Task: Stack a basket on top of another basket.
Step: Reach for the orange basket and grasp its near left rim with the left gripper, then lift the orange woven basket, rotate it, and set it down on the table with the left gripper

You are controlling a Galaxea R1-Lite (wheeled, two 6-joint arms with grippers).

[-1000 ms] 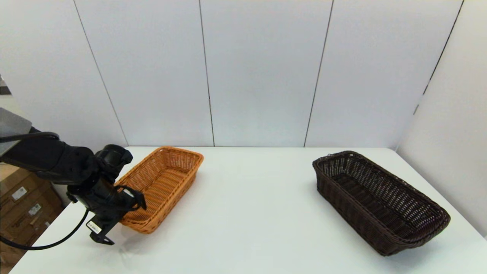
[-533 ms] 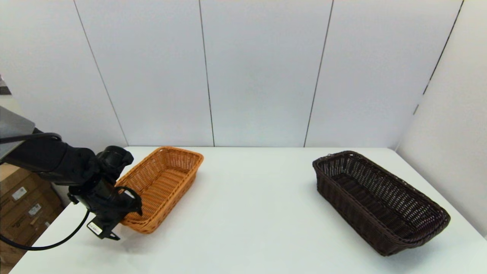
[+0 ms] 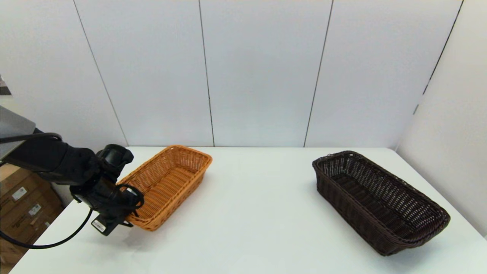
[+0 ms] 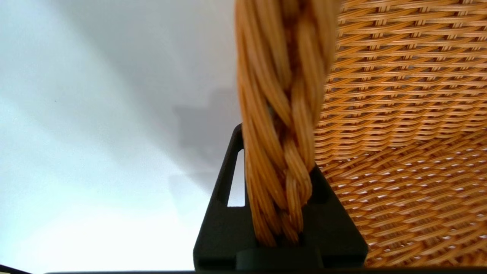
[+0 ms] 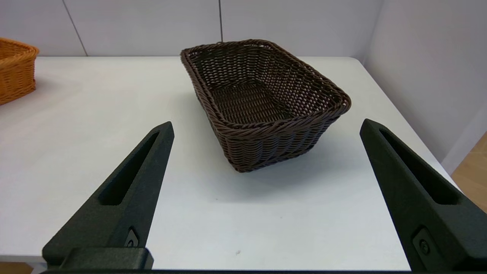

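Desk [image 3: 251,213]: white, against a pale panelled wall; carries both baskets, well apart.
Dark basket [image 3: 378,199]: dark brown wicker, on the robot's right side of the desk, flat and upright — nothing touching it.
Orange basket [image 3: 169,186]: orange-tan wicker, on the left side, long axis angled toward the back wall; its near end sits at the left hand.
Left hand [image 3: 121,217]: at the near end of the orange basket, fingers closed on the braided rim [image 4: 279,125] — one finger outside the wall, the other inside.
Right hand [image 5: 266,198]: well above the desk's near edge, facing the dark basket, fingers wide apart, holding nothing.
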